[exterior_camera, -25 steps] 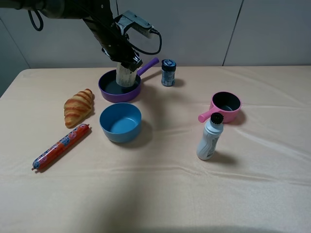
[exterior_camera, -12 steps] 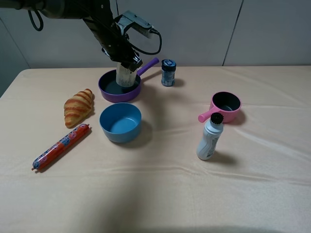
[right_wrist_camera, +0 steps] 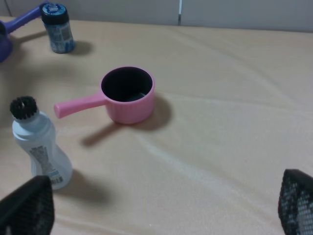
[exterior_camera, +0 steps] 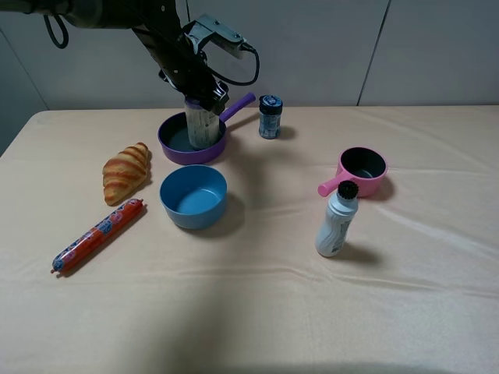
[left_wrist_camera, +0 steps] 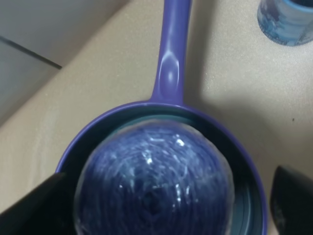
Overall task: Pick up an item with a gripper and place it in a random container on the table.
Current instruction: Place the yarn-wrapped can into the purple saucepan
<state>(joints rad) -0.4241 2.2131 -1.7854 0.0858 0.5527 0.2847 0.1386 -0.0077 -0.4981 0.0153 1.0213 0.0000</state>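
The clear jar (exterior_camera: 202, 125) with a purple lid stands upright inside the purple frying pan (exterior_camera: 173, 144) at the back left of the beige table (exterior_camera: 265, 312). My left gripper (exterior_camera: 201, 92) hovers just over the jar's lid. In the left wrist view the lid (left_wrist_camera: 154, 181) sits between the black fingers (left_wrist_camera: 39, 205), which stand apart from it on both sides, so the gripper is open. The pan's handle (left_wrist_camera: 171, 63) points away toward the back right. My right gripper (right_wrist_camera: 161, 205) is open and empty above the table's right side.
A blue bowl (exterior_camera: 193, 195) sits in front of the pan. A croissant (exterior_camera: 125, 171) and a red sausage (exterior_camera: 98, 234) lie to the left. A small blue jar (exterior_camera: 270, 116) stands by the pan's handle. A pink saucepan (exterior_camera: 362, 171) and a white bottle (exterior_camera: 337, 220) are on the right.
My left gripper has risen slightly off the jar. More of the jar and its purple lid now show, standing in the pan. Everything else is unmoved.
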